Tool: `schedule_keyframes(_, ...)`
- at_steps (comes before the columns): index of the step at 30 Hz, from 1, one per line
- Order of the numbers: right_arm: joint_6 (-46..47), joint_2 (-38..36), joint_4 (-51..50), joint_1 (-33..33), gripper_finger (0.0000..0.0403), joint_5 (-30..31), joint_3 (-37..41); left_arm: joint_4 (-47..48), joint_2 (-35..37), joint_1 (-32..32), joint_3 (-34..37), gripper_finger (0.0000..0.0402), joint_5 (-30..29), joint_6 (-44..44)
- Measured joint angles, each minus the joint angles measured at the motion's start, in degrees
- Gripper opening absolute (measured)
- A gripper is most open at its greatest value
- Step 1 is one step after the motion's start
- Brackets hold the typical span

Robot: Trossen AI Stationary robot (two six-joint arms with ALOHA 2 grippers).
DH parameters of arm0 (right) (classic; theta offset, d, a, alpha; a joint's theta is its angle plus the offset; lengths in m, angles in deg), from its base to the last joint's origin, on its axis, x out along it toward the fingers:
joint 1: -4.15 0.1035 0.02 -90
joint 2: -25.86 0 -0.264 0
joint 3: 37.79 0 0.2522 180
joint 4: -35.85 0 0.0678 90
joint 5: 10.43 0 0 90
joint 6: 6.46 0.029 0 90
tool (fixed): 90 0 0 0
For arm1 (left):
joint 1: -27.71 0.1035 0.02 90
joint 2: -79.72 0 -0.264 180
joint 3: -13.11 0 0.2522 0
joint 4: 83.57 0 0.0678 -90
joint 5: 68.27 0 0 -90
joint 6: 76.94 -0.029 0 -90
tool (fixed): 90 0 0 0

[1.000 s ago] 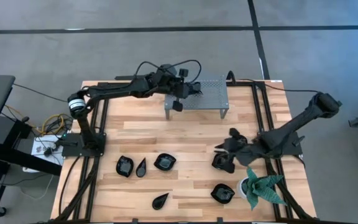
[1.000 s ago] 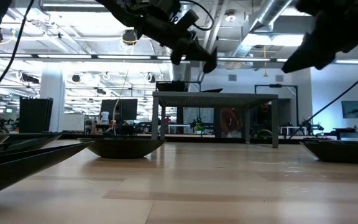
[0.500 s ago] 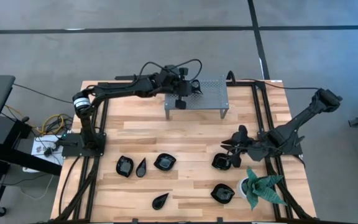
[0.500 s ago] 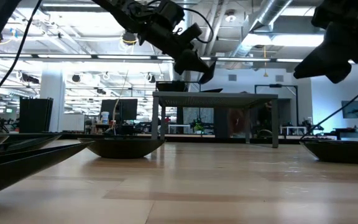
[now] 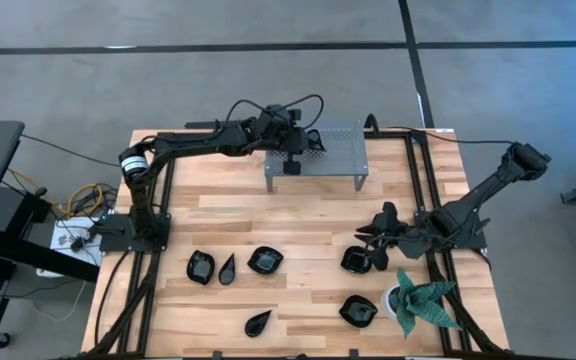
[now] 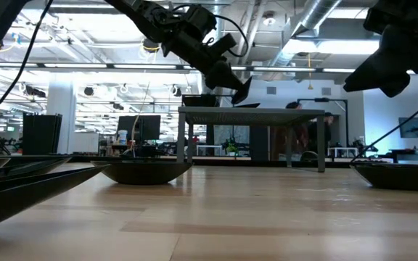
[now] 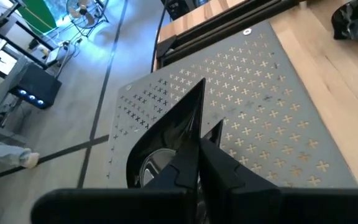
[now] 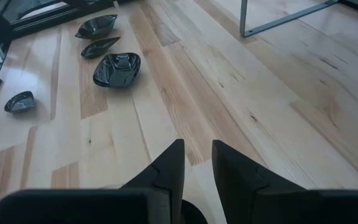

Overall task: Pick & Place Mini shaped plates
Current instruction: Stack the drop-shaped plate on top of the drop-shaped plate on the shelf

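Note:
My left gripper (image 5: 292,158) hovers over the near part of the grey perforated shelf (image 5: 333,148) at the table's far side, shut on a glossy black mini plate (image 7: 179,124) with a pointed corner. In the low view the plate (image 6: 241,90) hangs a little above the shelf top (image 6: 267,111). My right gripper (image 5: 371,243) stands open above the table at the right, just beside a black plate (image 5: 356,260) that lies flat on the wood. Nothing shows between its fingers (image 8: 169,168). My left gripper pinches the plate by its rim (image 7: 184,142) between its two fingers. The fingers slant down from the table's left toward the shelf. The plate stands on edge in the hold, its pointed corner (image 7: 197,87) sticking out ahead of the fingers, clear of the shelf.
Several more black plates lie on the near half of the table: three in a row (image 5: 200,266) (image 5: 227,268) (image 5: 265,261), a leaf shape (image 5: 259,322) and one (image 5: 358,311) beside the green spiky plant (image 5: 423,300) at the near right corner.
My left gripper has sunk toward the shelf top and rolled, carrying the plate with it. My right gripper has drawn back toward the table's right edge, uncovering the plate beside it, and has then kept still.

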Motion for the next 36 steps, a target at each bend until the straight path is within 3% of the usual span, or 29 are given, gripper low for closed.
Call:
schedule_keyframes(21,0.0,0.0,0.0,0.0,0.0077,0.0,0.0,-3.1,0.0,0.4,3.1,0.0013,-2.0,-0.1)
schedule_keyframes(36,0.0,0.0,0.0,0.0,0.0077,0.0,0.0,-3.1,0.0,0.4,3.1,0.0081,-5.3,4.0)
